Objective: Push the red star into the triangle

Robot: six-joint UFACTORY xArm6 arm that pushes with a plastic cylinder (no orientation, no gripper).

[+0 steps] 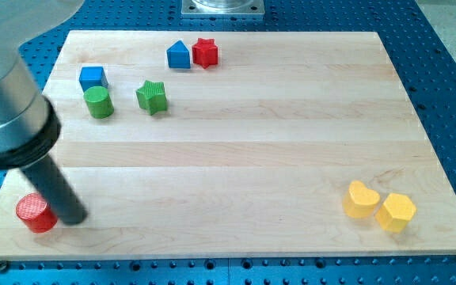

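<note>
Red star (205, 52) touching the blue triangle-topped block (179, 55).
You've got my tip (74, 216) far off, beside the red cylinder (36, 212); no claw fitted.

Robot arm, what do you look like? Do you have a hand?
No hand. My arm ends in a fat, smooth grey cylinder with a black collar, then a straight dark rod. My tip is its plain lower end. No cables or markings show.

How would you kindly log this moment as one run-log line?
tip: beside red cylinder, view's bottom-left | red star: touching blue triangle block, view's top | contact with star: none
</note>
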